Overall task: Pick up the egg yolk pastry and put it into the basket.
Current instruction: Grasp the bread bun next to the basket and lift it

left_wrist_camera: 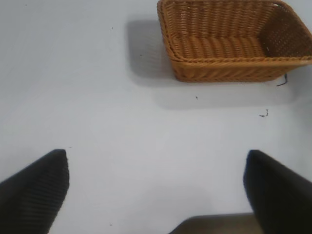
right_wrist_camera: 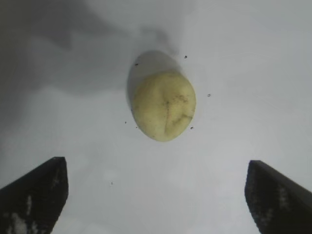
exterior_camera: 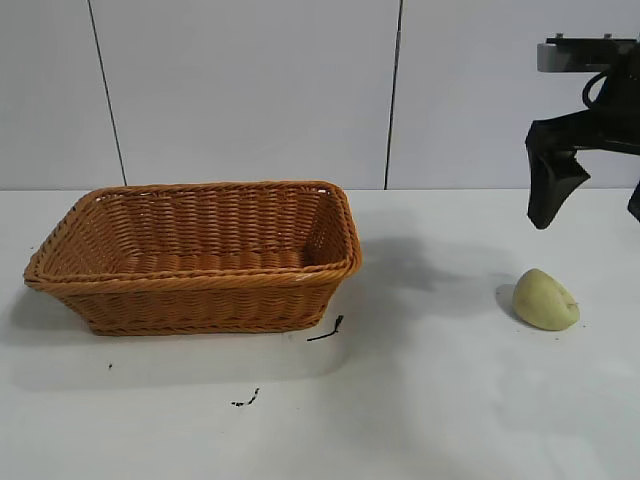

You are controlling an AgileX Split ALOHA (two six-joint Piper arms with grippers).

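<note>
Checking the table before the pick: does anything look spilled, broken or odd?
Only small things: dark scraps lie on the table by the basket, and the pastry shows fine cracks. The right gripper hangs open above it.

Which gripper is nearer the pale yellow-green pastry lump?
Right. The right gripper hangs open above the pale yellow-green dome-shaped pastry; the left gripper is open on the near side of the orange-brown wicker basket.

Woven orange-brown wicker basket [exterior_camera: 200, 255], ribbed and rough, braided at the rim. Matt, smooth pale pastry [right_wrist_camera: 164, 106], faintly cracked. Smooth matt white table [exterior_camera: 440, 400]; textured black fingers [left_wrist_camera: 34, 187].
</note>
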